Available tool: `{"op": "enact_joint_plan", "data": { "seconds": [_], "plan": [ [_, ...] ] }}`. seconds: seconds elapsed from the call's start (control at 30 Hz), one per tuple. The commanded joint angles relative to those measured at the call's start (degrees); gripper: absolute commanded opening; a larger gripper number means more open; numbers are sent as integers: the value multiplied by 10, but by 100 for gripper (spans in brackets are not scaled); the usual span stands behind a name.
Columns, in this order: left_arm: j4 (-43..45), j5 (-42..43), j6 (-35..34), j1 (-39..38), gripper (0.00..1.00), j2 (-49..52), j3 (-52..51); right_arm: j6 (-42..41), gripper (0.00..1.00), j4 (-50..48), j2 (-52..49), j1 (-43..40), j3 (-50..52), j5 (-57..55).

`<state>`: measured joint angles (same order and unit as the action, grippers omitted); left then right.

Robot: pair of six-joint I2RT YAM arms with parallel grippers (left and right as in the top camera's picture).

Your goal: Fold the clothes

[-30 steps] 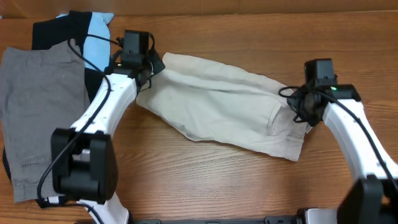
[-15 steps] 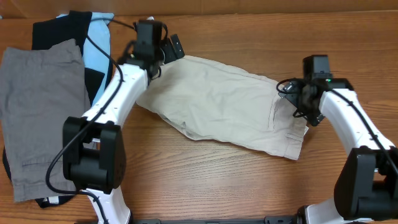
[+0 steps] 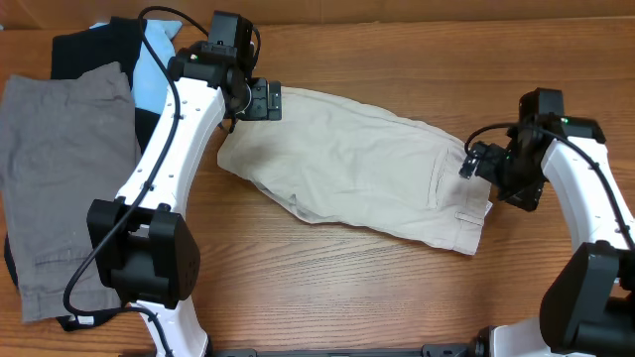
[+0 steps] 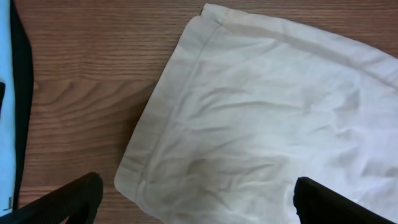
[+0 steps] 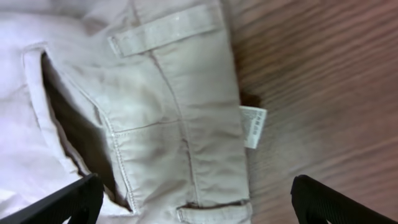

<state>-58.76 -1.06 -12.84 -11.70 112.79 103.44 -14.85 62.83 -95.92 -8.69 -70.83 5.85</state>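
Note:
The pale beige shorts (image 3: 357,169) lie flat across the middle of the table, folded lengthwise. My left gripper (image 3: 260,101) hovers open over their left leg hem (image 4: 186,118), holding nothing; its dark fingers (image 4: 68,202) stand wide apart. At the other end, my right gripper (image 3: 493,177) is open above the waistband, where a belt loop (image 5: 168,31), a pocket opening and the white tag (image 5: 253,126) show. The grey shorts (image 3: 64,178) lie at the far left, on top of the black-and-light-blue garment (image 3: 149,59).
Bare wooden table (image 3: 397,288) runs in front of and behind the beige shorts. The left pile reaches the table's left edge. Both arm bases stand at the front edge.
Both grippers have opened and let go of the beige shorts, which now lie flat. The left gripper has risen above the hem. The right arm is still near the waistband.

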Motion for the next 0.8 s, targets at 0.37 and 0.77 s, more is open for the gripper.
{"op": "enact_joint_plan", "data": {
  "seconds": [0.37, 0.77],
  "plan": [
    [32, 11, 83, 9, 93, 10, 1, 71, 83, -149, 14, -38, 175, 87],
    [42, 56, 132, 33, 75, 137, 1, 74, 83, -208, 14, -64, 236, 197]
  ]
}}
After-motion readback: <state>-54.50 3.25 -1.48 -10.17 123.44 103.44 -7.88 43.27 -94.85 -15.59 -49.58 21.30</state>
